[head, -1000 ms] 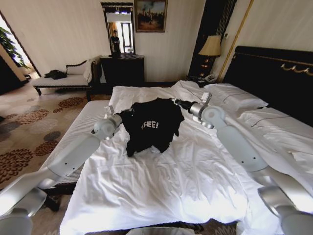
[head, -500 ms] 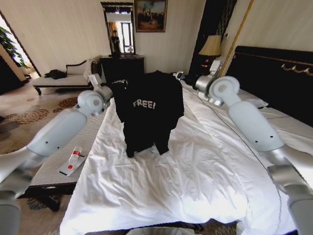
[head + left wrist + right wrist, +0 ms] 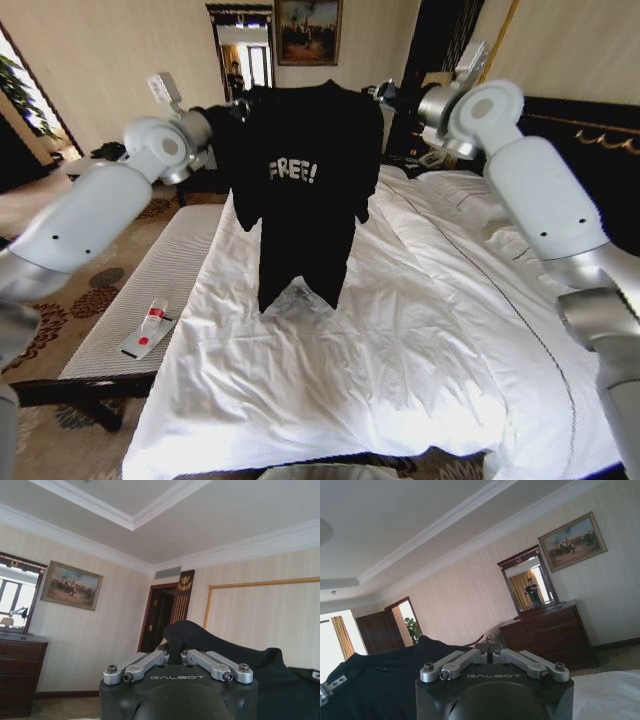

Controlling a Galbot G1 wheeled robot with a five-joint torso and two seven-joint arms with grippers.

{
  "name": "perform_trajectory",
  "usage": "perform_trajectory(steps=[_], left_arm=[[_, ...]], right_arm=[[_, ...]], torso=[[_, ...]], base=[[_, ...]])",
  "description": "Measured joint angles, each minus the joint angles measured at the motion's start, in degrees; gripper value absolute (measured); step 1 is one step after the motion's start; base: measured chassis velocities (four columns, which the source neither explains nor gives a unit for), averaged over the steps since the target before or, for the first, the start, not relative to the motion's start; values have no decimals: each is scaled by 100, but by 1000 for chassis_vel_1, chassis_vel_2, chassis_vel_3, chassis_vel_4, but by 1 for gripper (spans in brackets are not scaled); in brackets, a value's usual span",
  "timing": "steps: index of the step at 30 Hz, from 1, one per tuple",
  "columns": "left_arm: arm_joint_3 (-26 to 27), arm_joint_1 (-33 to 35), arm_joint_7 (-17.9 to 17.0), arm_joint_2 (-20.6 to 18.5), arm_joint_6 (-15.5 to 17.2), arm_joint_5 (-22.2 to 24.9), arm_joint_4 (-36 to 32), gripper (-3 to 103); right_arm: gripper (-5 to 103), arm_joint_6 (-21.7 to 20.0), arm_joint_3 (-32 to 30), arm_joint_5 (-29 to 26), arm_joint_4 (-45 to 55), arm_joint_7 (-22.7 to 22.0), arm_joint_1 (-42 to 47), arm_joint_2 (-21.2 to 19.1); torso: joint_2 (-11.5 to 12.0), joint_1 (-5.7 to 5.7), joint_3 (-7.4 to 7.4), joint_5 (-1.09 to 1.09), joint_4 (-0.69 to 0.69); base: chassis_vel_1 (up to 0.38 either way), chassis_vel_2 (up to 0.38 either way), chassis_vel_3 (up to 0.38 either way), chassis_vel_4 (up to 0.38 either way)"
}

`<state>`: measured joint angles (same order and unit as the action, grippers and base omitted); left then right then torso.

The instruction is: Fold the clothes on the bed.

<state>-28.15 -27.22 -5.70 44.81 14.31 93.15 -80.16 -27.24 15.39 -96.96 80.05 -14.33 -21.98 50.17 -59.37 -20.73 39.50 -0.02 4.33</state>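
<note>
bed [image 3: 400, 380] lies white and rumpled nearest, and the shirt [image 3: 300, 190] hangs over its middle with the hem just clear of or brushing the duvet, long axis straight up and down. farther off, the left gripper [image 3: 232, 108] and right gripper [image 3: 378, 92] sit level at its top corners, jaws pinched narrow on a shoulder each, so neither arm is nearer and laying it down flat looks to depend on both lowering together.
</note>
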Motion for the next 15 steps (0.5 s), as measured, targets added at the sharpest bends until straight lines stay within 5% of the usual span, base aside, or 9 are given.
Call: perform_trajectory(steps=[8,15], left_arm=[[9,-68,-99,-348,33,240,-534,3],[429,386,-313,-1264,71,741,-1791,3]], right_arm=[[0,-1,-62,-197,280,-39,-29,-212],[0,-2,-530,-843,1499,-513,226,-717]], torso=[[0,0,0,0,0],[0,2,0,-1,-1]], base=[[0,0,0,0],[0,0,0,0]])
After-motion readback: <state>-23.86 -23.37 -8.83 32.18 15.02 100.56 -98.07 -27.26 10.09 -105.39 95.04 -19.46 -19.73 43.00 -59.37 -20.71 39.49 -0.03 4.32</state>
